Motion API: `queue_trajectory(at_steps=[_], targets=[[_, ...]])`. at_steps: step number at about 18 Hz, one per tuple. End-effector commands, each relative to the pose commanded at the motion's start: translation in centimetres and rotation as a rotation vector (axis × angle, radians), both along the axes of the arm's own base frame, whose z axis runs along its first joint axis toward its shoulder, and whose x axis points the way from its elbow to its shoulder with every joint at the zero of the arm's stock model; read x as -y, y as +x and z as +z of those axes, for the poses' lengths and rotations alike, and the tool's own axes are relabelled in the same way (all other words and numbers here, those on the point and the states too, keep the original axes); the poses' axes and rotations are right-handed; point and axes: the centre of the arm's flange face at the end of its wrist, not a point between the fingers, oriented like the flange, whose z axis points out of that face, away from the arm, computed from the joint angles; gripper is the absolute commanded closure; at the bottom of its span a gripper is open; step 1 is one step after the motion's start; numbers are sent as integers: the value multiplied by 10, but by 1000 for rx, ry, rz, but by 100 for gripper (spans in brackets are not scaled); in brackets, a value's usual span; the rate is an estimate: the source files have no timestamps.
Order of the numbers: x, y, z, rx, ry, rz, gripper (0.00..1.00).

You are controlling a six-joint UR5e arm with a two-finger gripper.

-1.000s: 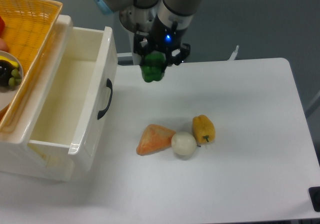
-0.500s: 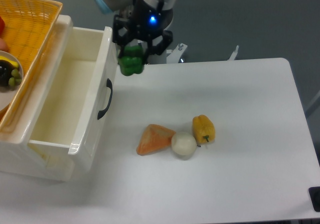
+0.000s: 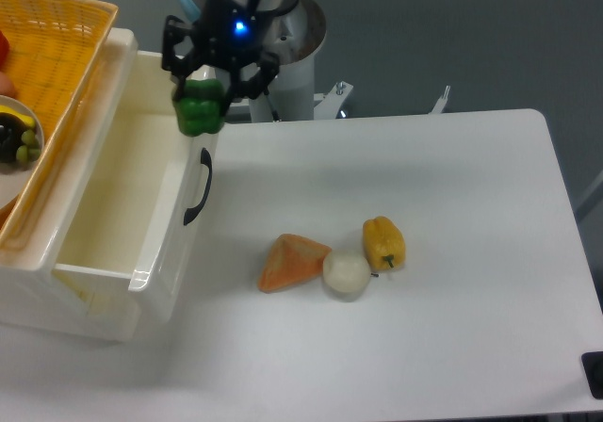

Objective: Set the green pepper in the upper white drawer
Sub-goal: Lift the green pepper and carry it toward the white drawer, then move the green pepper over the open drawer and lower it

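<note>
Clamping the green pepper [image 3: 200, 113], the gripper [image 3: 202, 102] hangs above the upper white drawer [image 3: 141, 205] front.

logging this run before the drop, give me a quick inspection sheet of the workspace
surface: white table, matte, no spills seen
job's things: green pepper held in the air over the front wall of the upper white drawer; drawer pulled open, interior bare
clutter: orange wedge, white ball and yellow pepper grouped mid-table; yellow woven basket on top of the drawer unit, a dish with grapes showing at the left edge
grippers: gripper shut on the green pepper, blue light lit
cables: a dark one by the robot's base, behind the table
surroundings: grey floor, small dark object at the table's right edge
</note>
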Motion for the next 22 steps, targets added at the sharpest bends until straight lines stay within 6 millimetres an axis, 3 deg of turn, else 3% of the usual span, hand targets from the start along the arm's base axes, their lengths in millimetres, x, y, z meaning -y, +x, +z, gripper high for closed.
queue_trajectory(at_steps=[5,14,22], targets=[[-6,10,-4,3,-5,-27,69],[-20,11,-19,18,-19,-50,67],[-33,15,-28,16,-21,-76,58]])
